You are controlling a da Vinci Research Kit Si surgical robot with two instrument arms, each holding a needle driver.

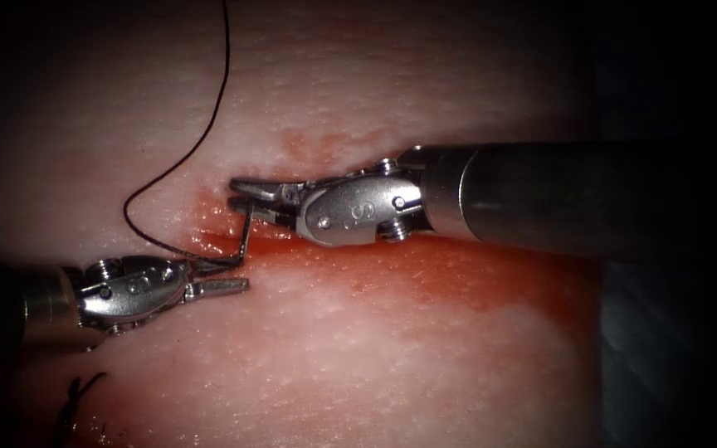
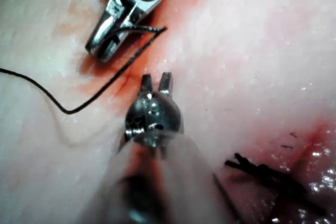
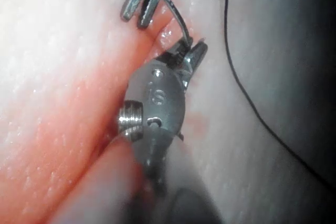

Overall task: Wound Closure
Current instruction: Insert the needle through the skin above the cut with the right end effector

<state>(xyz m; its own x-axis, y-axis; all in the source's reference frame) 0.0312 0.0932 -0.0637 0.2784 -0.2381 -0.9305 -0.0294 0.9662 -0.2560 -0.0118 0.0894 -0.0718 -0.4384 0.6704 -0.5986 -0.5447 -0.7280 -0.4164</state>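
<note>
Midair, needle (image 1: 245, 236) in right pincer (image 1: 246, 195)

the endoscope view looks down from above and in front onto the pale pink pork tissue (image 1: 392, 357), at moderate closeness, with the right arm's steel two-jawed tool (image 1: 246, 192) entering from the picture's right and the left arm's steel two-jawed tool (image 1: 221, 278) opposite. the left wrist view looks along its shaft at its own tool (image 2: 156, 82), very close. the right wrist view does likewise (image 3: 189, 53). all three share both tool tips, the thin dark thread (image 1: 209, 124) and the red-stained cut (image 1: 217, 224).
</note>
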